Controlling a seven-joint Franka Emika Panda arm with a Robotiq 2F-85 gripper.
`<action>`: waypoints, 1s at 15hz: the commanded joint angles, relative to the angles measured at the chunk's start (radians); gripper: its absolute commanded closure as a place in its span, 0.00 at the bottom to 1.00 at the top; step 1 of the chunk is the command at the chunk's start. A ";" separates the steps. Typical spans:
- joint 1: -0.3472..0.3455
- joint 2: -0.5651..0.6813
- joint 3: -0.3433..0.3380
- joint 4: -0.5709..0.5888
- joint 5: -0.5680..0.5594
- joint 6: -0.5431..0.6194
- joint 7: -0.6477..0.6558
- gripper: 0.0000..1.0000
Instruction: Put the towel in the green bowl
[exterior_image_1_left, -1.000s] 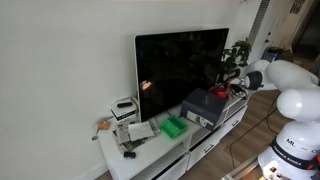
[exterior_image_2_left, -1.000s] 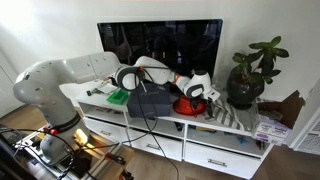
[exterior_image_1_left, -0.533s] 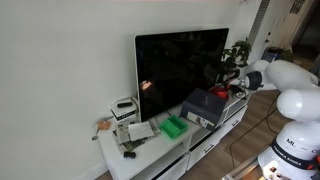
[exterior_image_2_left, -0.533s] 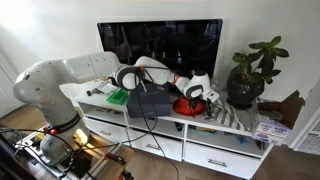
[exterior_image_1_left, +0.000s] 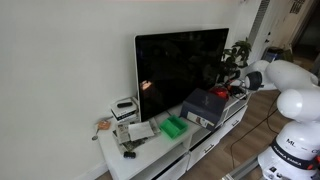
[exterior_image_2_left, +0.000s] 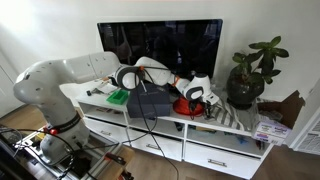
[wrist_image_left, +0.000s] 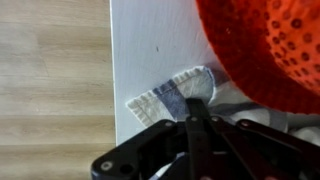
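Observation:
The towel (wrist_image_left: 170, 97) is a pale cloth with blue stripes, lying on the white cabinet top (wrist_image_left: 150, 40) near its edge and partly under a red perforated bowl (wrist_image_left: 270, 45). My gripper (wrist_image_left: 197, 102) stands right over it in the wrist view, its fingers pressed together with the cloth bunched at their tips. In both exterior views the gripper (exterior_image_2_left: 198, 92) (exterior_image_1_left: 233, 84) hangs low over the cabinet's plant end beside the red bowl (exterior_image_2_left: 187, 105). The green bowl (exterior_image_2_left: 118, 97) (exterior_image_1_left: 175, 127) sits at the cabinet's other end, far from the gripper.
A large dark TV (exterior_image_2_left: 160, 50) stands behind the cabinet. A dark grey box (exterior_image_2_left: 150, 100) lies between the red bowl and the green bowl. A potted plant (exterior_image_2_left: 250, 75) stands past the towel. Small clutter (exterior_image_1_left: 125, 112) sits beyond the green bowl. The wooden floor (wrist_image_left: 50, 90) lies below the cabinet edge.
The gripper's fingers have closed onto the towel. The arm has moved down slightly.

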 joint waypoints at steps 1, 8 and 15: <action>0.006 -0.001 -0.020 0.001 -0.019 -0.067 0.037 1.00; 0.002 -0.013 -0.056 0.034 -0.044 -0.210 0.052 1.00; -0.025 -0.015 -0.032 0.076 -0.048 -0.311 0.048 1.00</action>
